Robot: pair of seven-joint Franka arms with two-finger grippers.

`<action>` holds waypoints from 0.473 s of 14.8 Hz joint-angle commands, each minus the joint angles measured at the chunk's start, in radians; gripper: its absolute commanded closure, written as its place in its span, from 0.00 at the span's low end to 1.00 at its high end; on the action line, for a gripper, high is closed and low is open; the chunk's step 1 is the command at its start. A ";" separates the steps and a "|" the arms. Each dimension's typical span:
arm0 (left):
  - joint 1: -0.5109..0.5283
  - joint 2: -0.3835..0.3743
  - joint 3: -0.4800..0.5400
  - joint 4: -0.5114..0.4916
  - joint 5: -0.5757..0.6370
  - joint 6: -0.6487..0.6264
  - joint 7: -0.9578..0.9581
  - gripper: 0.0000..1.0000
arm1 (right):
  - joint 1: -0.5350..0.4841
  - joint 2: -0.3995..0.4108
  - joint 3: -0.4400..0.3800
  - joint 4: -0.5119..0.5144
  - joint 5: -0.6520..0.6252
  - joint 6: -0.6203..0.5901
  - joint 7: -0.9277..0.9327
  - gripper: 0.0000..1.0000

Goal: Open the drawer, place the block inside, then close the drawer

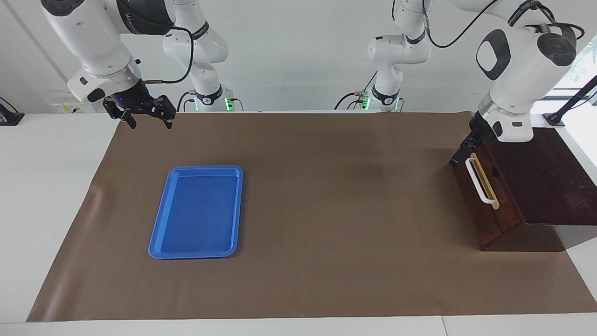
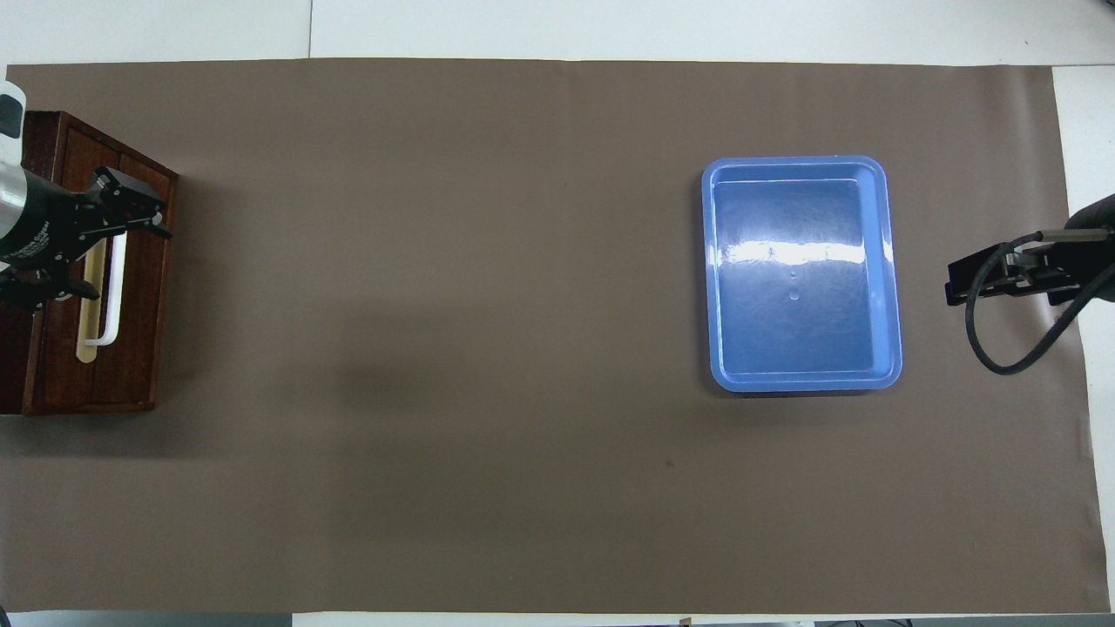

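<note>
Brown-papered bench [image 1: 326, 196]: left pincer [image 2: 122, 248] open over closed reddish-brown wooden drawer's [image 1: 480, 205] white handle [image 1: 479, 181]; right pincer [image 1: 145, 114] waits open.

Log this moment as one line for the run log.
drawer: shut | block: not visible | left gripper: open, over drawer handle | right gripper: open, waiting | blue tray: empty

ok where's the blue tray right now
The blue tray lies flat on the brown mat toward the right arm's end of the table, well apart from the drawer.
</note>
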 commanded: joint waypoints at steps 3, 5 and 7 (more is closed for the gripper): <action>0.090 -0.048 -0.104 -0.025 0.024 -0.106 0.338 0.00 | -0.018 -0.018 0.009 -0.018 0.019 -0.002 -0.019 0.00; 0.090 -0.065 -0.120 -0.025 0.033 -0.127 0.349 0.00 | -0.018 -0.018 0.009 -0.018 0.017 -0.002 -0.019 0.00; 0.087 -0.085 -0.122 -0.025 0.045 -0.132 0.366 0.00 | -0.018 -0.018 0.009 -0.018 0.019 -0.002 -0.019 0.00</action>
